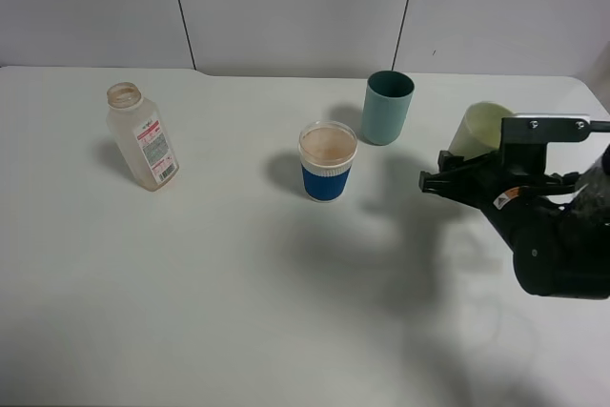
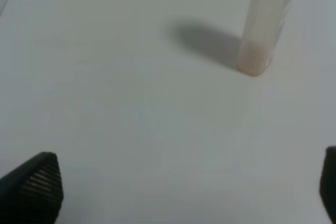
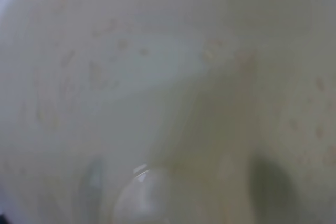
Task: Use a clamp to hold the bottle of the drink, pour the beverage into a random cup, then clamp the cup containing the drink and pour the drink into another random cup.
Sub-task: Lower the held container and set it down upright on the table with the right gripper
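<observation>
**A:** Where is the pale green cup [image 1: 481, 128] right now?

**B:** Between the jaws of the right clamp [image 1: 477, 173], which are closed on it. It is held above the table [image 1: 238, 283] and tipped over, long axis leaning well off upright, with the rim back toward the arm and the base toward the teal cup [image 1: 387, 107].

**A:** And inside it?

**B:** The right wrist view is filled by the cup's pale inner wall [image 3: 168, 77], blurred and speckled with brownish droplets.

**A:** The teal cup?

**B:** Upright, to the left of the tilted cup, apart from the jaws. The blue cup with the white rim [image 1: 328, 161] stands upright farther out.

**A:** The other side?

**B:** The left gripper [image 2: 184, 192] has its jaws spread wide, holding nothing. The bottle [image 2: 265, 24] stands upright ahead of them, well apart, neck up, uncapped.
</observation>
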Controlling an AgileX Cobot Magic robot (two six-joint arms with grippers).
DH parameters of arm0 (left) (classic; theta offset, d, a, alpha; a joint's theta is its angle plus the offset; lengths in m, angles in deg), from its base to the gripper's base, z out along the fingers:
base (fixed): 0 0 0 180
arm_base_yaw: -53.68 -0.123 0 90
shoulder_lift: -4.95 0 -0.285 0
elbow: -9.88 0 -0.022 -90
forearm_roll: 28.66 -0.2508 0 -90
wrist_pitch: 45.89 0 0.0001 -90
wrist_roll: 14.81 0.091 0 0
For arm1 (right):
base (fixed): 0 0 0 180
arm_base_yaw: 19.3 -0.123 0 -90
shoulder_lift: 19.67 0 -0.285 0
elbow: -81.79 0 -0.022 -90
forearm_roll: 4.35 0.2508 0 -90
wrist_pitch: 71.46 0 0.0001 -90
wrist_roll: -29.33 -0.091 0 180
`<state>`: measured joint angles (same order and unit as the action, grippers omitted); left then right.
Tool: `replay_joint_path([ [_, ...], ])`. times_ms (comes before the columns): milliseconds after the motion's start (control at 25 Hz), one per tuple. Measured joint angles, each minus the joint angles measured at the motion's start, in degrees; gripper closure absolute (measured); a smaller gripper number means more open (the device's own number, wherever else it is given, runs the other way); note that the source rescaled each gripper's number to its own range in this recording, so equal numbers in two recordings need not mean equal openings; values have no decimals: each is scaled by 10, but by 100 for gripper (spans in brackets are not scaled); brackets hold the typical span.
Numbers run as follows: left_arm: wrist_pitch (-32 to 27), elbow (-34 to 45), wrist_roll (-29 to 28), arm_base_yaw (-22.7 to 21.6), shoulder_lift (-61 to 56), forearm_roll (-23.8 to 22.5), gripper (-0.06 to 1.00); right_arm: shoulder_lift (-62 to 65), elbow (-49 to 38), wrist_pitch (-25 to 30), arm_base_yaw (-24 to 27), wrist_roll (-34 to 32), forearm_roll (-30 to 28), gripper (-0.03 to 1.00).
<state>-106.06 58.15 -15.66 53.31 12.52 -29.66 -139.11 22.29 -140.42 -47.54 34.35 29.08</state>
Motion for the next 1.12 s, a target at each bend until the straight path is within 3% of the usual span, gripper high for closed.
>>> replay_joint_path([
  [600,0,0,0,0,0,0,-5,-49,20,14,0,-38,-4,95],
  [1120,0,0,0,0,0,0,-5,-72,20,-10,0,-45,-2,96],
])
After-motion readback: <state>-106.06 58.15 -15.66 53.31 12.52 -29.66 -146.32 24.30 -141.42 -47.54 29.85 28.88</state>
